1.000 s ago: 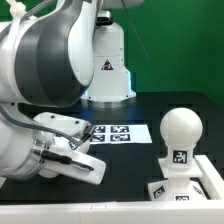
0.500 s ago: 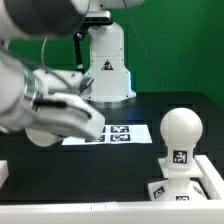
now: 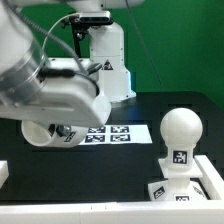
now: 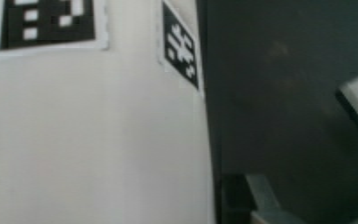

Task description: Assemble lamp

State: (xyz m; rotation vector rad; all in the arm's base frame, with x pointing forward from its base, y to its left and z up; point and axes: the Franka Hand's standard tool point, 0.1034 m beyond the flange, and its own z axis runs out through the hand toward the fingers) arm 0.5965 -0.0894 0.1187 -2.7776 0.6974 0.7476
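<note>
Ext. view: the frame's left and centre are filled by the white/grey robot arm (image 3: 45,85), its bulky wrist section hanging low over the black table (image 3: 125,165). The gripper is hidden behind/under the arm body in this view; fingers can't be made out, so whether they are apart or together cannot be told.

The bulb (image 3: 181,135) is seen at the ext. view's right, upright, its round head on top and a black-and-white tag on its neck. It is seated in the blocky base (image 3: 186,188), of which only the upper part w/ tags is shown at the lower right corner. Both are well apart from the arm.

The marker board (image 3: 118,133) is laid flat on the table near centre, partly covered by the arm at its left end. A second white pedestal w/ a warning sticker (image 3: 108,65) is placed behind it, in front of a green backdrop.

Wrist view: blurred. A large white surface carrying two tags (image 4: 48,24) is shown close up, edged against dark table. A pale fragment is seen at one edge; not identifiable. The shade is visible in both views.
</note>
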